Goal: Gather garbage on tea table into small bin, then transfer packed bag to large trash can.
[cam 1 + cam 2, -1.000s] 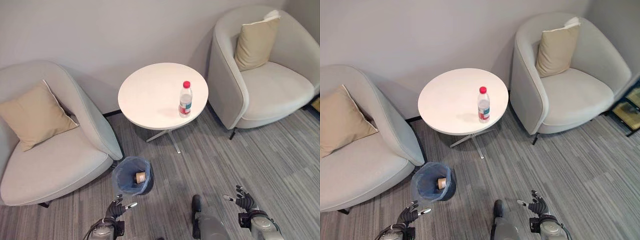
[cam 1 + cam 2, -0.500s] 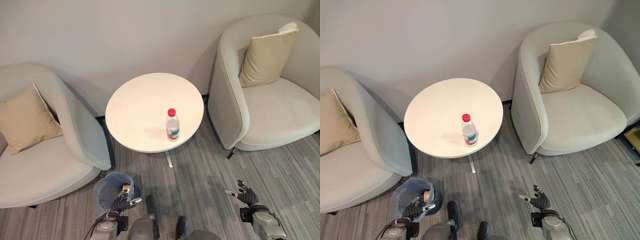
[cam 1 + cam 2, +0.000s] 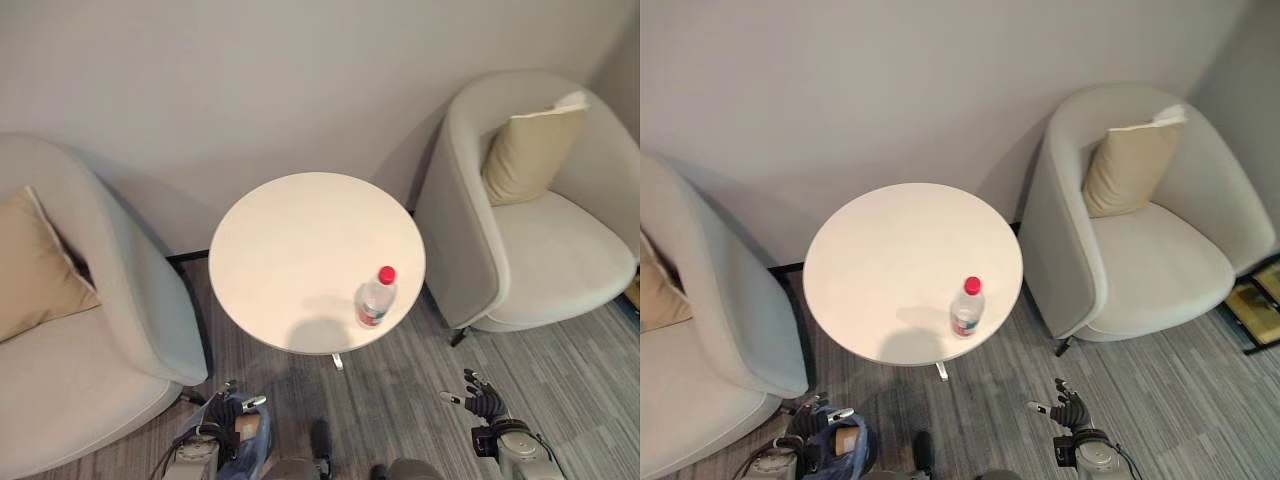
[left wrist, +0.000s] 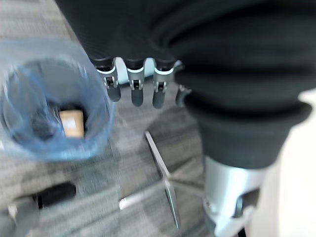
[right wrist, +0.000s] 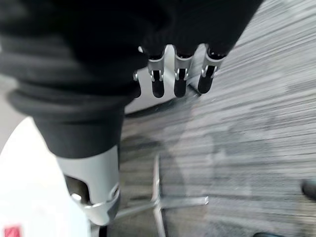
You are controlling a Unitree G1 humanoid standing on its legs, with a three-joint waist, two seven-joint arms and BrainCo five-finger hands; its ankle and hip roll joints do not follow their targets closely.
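Observation:
A clear water bottle with a red cap stands upright near the front right rim of the round white tea table. The small bin, lined with a blue bag, sits on the carpet by the table's left front and holds a small brown carton. My left hand hangs open just above the bin's edge, holding nothing. Low at the front right, my right hand is open and empty over the carpet, well short of the bottle.
A grey armchair with a beige cushion stands right of the table. Another armchair with a cushion stands on the left, close to the bin. The table's metal legs spread over the carpet below it.
The camera has moved forward and closer to the table, so the bin has slid to the bottom edge by my left hand. Both hands stay low, open and empty.

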